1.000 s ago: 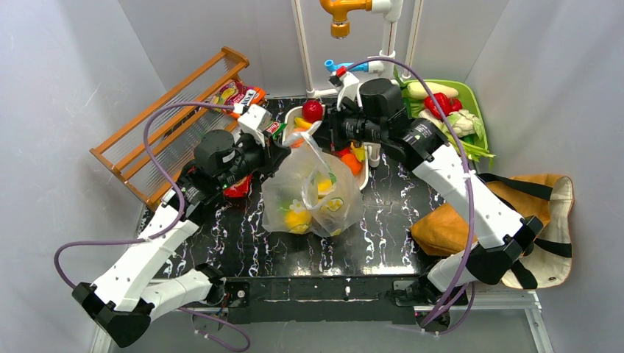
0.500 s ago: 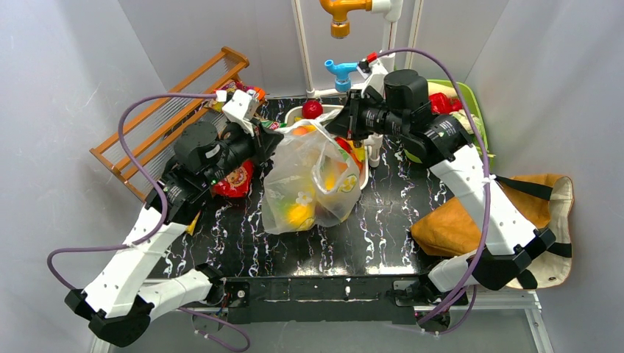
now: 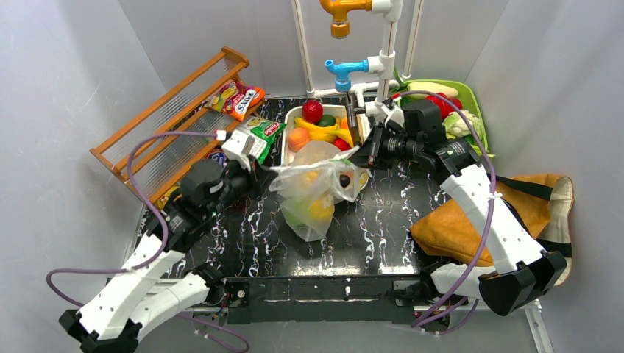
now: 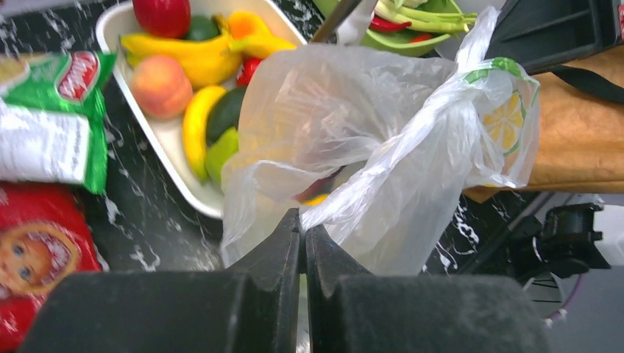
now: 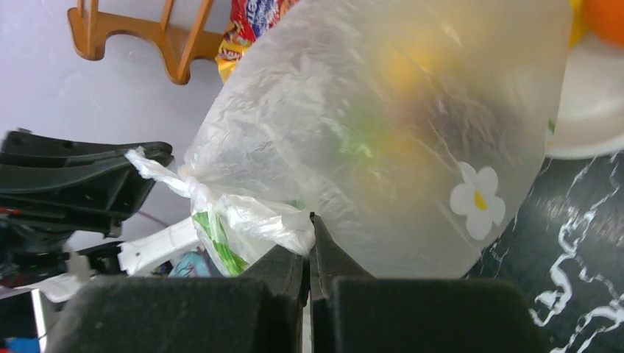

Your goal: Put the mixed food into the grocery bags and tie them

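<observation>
Wrist views show left jaws and right jaws each clamped tight on a handle of the plastic bag.

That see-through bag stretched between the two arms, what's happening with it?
The two robot arms are tying it shut. The left gripper and the right gripper are each closed on a twisted handle of the plastic bag, which holds toy fruit and is stretched between them. A knot shows where the handles meet. More of it sits in the white tray behind the bag, and the tan tote lies off to the right with neither gripper on it.
</observation>
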Robot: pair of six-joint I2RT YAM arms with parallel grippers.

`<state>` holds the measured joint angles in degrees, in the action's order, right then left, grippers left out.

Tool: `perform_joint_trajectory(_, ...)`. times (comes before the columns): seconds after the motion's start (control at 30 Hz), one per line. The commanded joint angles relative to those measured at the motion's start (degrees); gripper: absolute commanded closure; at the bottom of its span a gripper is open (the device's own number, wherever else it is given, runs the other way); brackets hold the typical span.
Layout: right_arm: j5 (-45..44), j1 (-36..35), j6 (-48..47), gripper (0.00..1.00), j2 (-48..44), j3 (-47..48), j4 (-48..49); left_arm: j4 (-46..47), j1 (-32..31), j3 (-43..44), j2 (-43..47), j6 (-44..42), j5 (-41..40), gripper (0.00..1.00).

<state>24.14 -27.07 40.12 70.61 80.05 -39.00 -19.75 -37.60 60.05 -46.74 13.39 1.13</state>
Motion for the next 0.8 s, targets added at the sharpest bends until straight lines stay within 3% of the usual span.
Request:
perform_joint_trajectory(0.0, -9.81, 8.66, 0.80, 0.99, -2.90, -2.66, -3.99, -9.43, 2.27, -6.98, 12.65, 3.48, -18.60, 1.00)
perform_joint_trajectory(0.1, -7.83, 10.10, 1.54, 0.99, -2.89, -4.59, -2.66, -11.12, 2.35, -9.87, 15.12, 6.39, -22.02, 1.00)
perform_joint_trajectory(0.27, -2.69, 10.37, 1.64, 0.99, -2.49, -4.99, 2.83, -10.46, 2.33, -8.20, 13.80, 4.94, -20.41, 1.00)
perform_joint_trajectory(0.4, 4.04, 9.79, 0.73, 0.99, -2.02, -2.21, 6.79, -11.54, 2.32, 2.07, 8.47, -0.39, -18.36, 1.00)
perform_joint_trajectory(0.57, 4.14, 7.42, -3.05, 0.99, -1.22, 8.43, 2.67, -13.72, 2.36, 18.02, -0.05, -8.59, -13.24, 1.00)
perform_joint_trajectory(0.77, -0.87, 6.88, -7.25, 0.99, 1.73, 22.08, -12.03, -22.33, 2.36, 33.61, -7.08, -10.16, -10.70, 1.00)
